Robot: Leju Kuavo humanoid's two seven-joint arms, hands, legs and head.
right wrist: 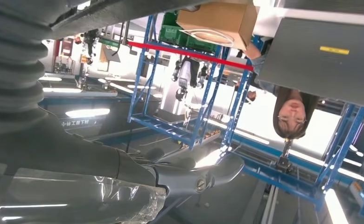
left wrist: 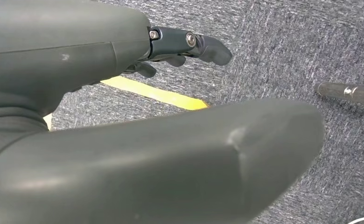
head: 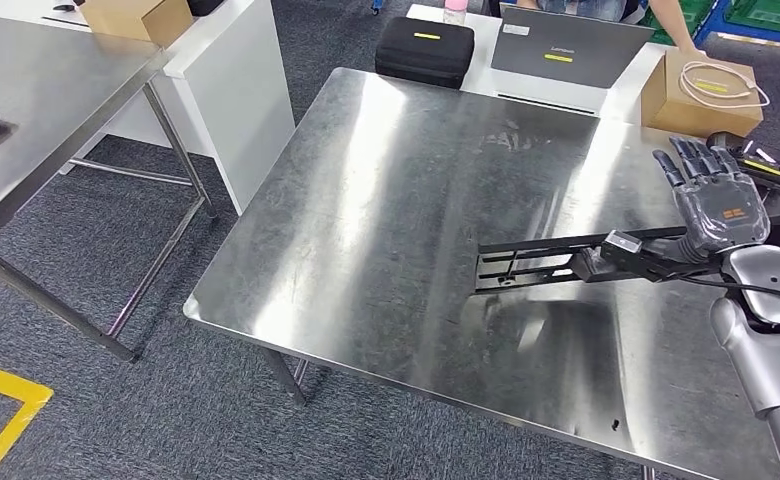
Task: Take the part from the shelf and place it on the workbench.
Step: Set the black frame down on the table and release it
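Right arm (head: 766, 350) is reaching in from the lower right, right hand (head: 711, 205) sitting palm-down with fingers (head: 691, 160) pointing away, open above the part (head: 556, 262). Left hand (left wrist: 124, 116) is hanging low over the floor, fingers (left wrist: 189, 44) loosely curled, holding nothing.

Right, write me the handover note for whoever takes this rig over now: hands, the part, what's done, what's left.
Right hand: over the right side of the steel workbench, open above one end of the long black part. The part sticks out level toward the middle of the bench; whether it touches the surface cannot be told.
Left hand: hangs low over grey carpet beside a yellow floor line, holding nothing, fingers loosely curled.
Done: part is off the shelf and brought over to the workbench.
Left: draw the right arm back.
Nearby: a cardboard box and a black case at the far edge.
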